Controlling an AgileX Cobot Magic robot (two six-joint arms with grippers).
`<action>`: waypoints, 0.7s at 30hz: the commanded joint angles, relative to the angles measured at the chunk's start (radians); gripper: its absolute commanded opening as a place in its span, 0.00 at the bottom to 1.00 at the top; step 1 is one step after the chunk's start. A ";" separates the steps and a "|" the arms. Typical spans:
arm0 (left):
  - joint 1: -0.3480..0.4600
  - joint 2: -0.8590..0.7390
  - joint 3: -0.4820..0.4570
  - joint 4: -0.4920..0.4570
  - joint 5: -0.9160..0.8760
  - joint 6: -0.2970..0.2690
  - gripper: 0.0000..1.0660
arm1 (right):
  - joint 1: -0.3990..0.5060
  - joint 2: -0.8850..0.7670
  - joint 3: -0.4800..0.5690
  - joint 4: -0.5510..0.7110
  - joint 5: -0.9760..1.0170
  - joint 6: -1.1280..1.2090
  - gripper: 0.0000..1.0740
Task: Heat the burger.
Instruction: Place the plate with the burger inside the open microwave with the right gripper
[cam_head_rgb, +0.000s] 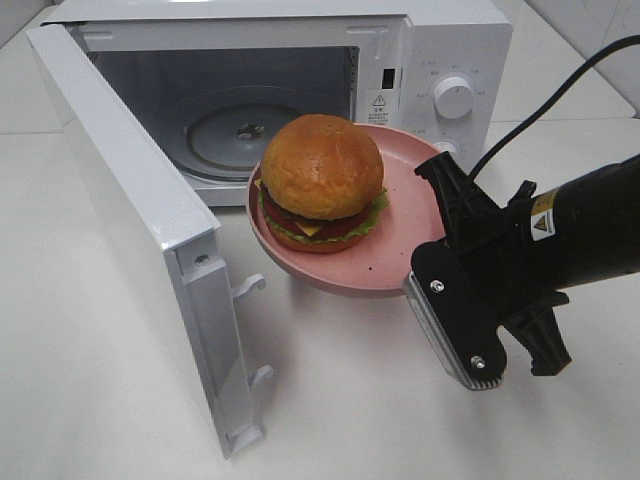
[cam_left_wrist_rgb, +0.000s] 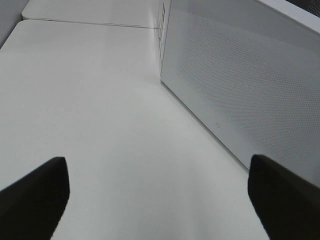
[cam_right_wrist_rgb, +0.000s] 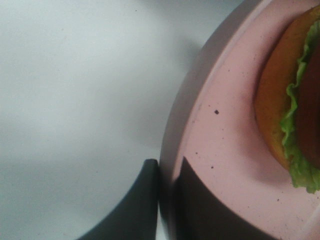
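The burger (cam_head_rgb: 322, 180), golden bun over patty, tomato and lettuce, sits on a round pink plate (cam_head_rgb: 400, 250) held in the air in front of the open microwave (cam_head_rgb: 440, 60). My right gripper (cam_head_rgb: 425, 275) is shut on the plate's near rim. In the right wrist view its dark fingers (cam_right_wrist_rgb: 145, 200) pinch the pink rim (cam_right_wrist_rgb: 220, 150), with the burger's (cam_right_wrist_rgb: 280, 110) lettuce edge beside them. My left gripper (cam_left_wrist_rgb: 159, 200) stands open over bare table, nothing between its fingers, next to the microwave's open door (cam_left_wrist_rgb: 240, 75). It is out of the exterior high view.
The microwave's door (cam_head_rgb: 140, 230) swings out to the left, toward the table's front. Its cavity holds a glass turntable (cam_head_rgb: 240, 130). Knobs (cam_head_rgb: 453, 97) are on its right panel. A black cable (cam_head_rgb: 560, 95) runs behind my right arm. White table (cam_head_rgb: 350, 400) surrounds everything.
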 joint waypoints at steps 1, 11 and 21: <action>-0.001 -0.016 0.001 -0.006 0.006 0.000 0.83 | 0.001 0.024 -0.061 -0.011 -0.083 -0.007 0.01; -0.001 -0.016 0.001 -0.006 0.006 0.000 0.83 | 0.029 0.101 -0.132 -0.011 -0.083 -0.007 0.00; -0.001 -0.016 0.001 -0.006 0.006 0.000 0.83 | 0.036 0.200 -0.225 -0.011 -0.081 -0.005 0.00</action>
